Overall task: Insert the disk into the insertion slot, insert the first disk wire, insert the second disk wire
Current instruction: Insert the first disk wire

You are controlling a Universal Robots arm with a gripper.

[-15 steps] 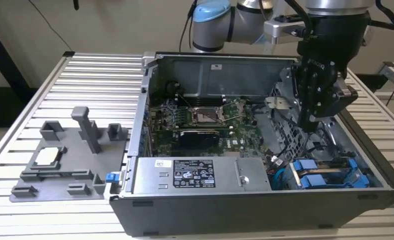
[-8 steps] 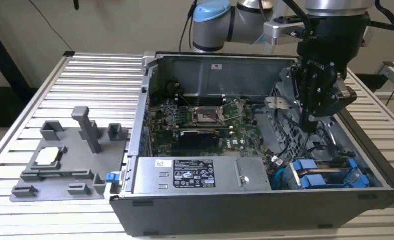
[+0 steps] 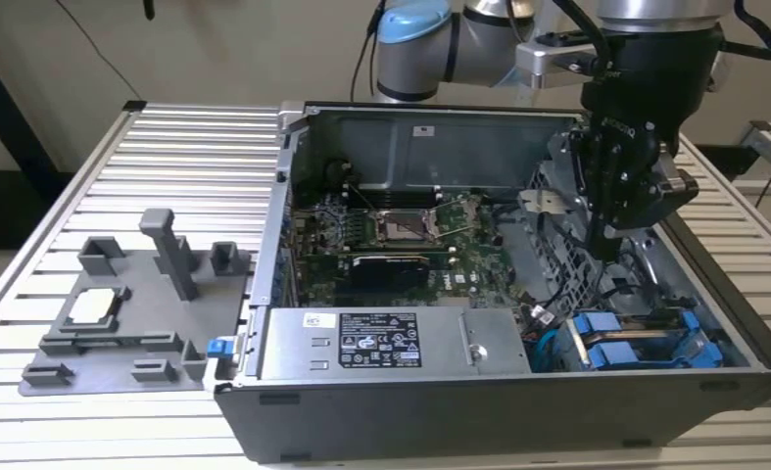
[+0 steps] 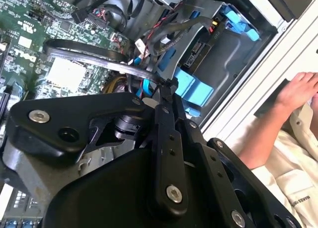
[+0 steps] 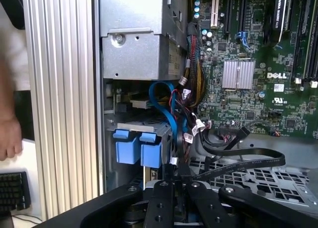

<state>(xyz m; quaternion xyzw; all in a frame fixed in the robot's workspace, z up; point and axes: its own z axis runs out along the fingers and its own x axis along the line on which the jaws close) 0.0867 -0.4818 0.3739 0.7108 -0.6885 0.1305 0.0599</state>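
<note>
Two blue-framed disks [image 3: 616,352] sit side by side in the drive cage [image 3: 698,338] at the case's front corner, on the exterior view's right. Their blue frame ends [image 5: 138,149] [image 4: 191,89] show in both wrist views, so the insertion slot holds a disk. My gripper [image 3: 607,250] hangs inside the case just behind the cage. Its fingers stand close together on the end of a black flat wire [image 5: 238,163] [image 4: 89,51], which loops away over the motherboard. The gripper's tip [image 4: 168,84] [image 5: 177,177] is a short way from the blue frames.
A silver power-supply box [image 3: 385,343] fills the case's front. The green motherboard [image 3: 399,230] lies behind it. Blue and coloured cables [image 5: 171,114] hang beside the cage. A grey fixture [image 3: 137,304] rests on the table at the exterior view's left. A person's hand [image 4: 300,86] [image 5: 7,136] is beside the case.
</note>
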